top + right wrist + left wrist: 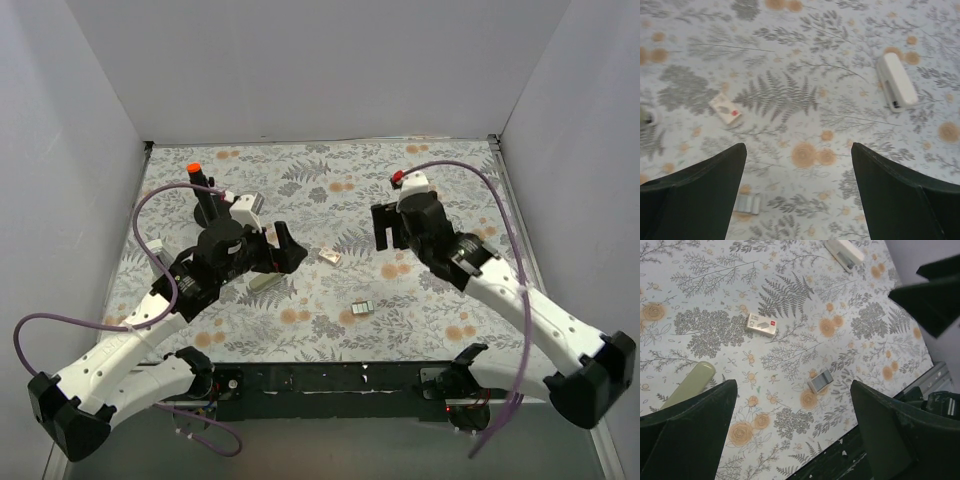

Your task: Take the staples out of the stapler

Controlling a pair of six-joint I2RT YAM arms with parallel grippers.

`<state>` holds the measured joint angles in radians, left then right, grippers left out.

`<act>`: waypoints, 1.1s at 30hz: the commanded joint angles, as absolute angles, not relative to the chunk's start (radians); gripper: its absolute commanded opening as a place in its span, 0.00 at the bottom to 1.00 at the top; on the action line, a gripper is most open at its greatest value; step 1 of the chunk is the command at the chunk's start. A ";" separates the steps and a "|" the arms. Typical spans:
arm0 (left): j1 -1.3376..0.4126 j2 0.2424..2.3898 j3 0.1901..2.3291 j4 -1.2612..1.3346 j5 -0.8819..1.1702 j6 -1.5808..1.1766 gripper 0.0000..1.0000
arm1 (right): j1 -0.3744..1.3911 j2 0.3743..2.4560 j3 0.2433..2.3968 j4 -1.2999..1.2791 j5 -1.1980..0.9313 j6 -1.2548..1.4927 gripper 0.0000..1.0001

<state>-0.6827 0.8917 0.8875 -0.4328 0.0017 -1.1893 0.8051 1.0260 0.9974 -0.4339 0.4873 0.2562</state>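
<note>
White-pink box (330, 257) near staples (362, 307)

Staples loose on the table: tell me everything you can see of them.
The staples are a small silvery-grey metal block of joined strips, seemingly two side by side, lying flat on the floral tablecloth by an orange flower near the front edge. Nothing touches them; the small white box lies apart.

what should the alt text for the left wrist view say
The open left gripper hovers over a floral tablecloth, its dark fingers at the bottom corners; on the cloth lie a short silvery strip of staples and a small white-pink box. A grey-green object peeks out by one finger; the white stapler lies at the top edge.
</note>
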 commanded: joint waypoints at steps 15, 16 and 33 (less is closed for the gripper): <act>-0.684 0.805 0.617 -0.187 0.066 -1.158 0.98 | 0.092 1.876 1.571 -0.658 0.043 -0.207 0.87; -0.684 0.821 0.618 -0.189 0.066 -1.154 0.98 | 0.084 1.893 1.586 -0.666 0.019 -0.215 0.88; -0.684 0.830 0.603 -0.160 0.097 -1.124 0.98 | 0.061 2.017 1.586 -0.630 0.041 -0.221 0.62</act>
<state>-0.6827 0.8658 0.6064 -0.1993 0.0738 -1.1545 0.0620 2.0121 1.5436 -0.6415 -0.0059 -0.2245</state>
